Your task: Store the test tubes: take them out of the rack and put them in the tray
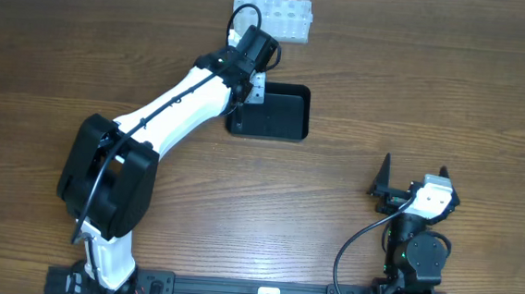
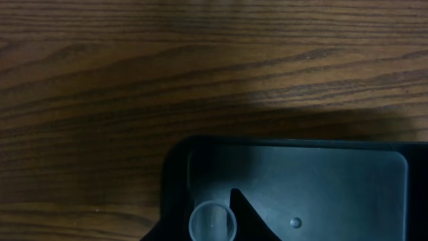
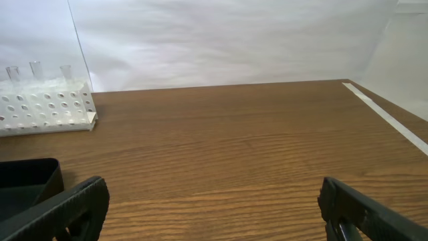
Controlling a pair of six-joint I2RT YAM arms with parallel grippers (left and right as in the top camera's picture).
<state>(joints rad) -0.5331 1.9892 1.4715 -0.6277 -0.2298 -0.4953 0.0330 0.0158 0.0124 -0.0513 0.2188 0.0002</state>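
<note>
The white test tube rack [image 1: 273,18] stands at the table's far side, and the black tray [image 1: 279,113] lies just in front of it. In the right wrist view the rack [image 3: 43,107] holds three upright clear tubes [image 3: 35,68]. My left gripper [image 1: 251,83] hovers over the tray's far left corner. In the left wrist view this gripper [image 2: 214,231] is shut on a clear test tube [image 2: 211,213], seen end-on above the tray [image 2: 321,181]. My right gripper [image 1: 414,176] rests near its base, open, with nothing between its fingers [image 3: 67,207].
Bare wooden table surrounds the tray and rack. A white wall or screen stands behind the table in the right wrist view. A pale strip [image 3: 388,117] runs along the table's far right edge.
</note>
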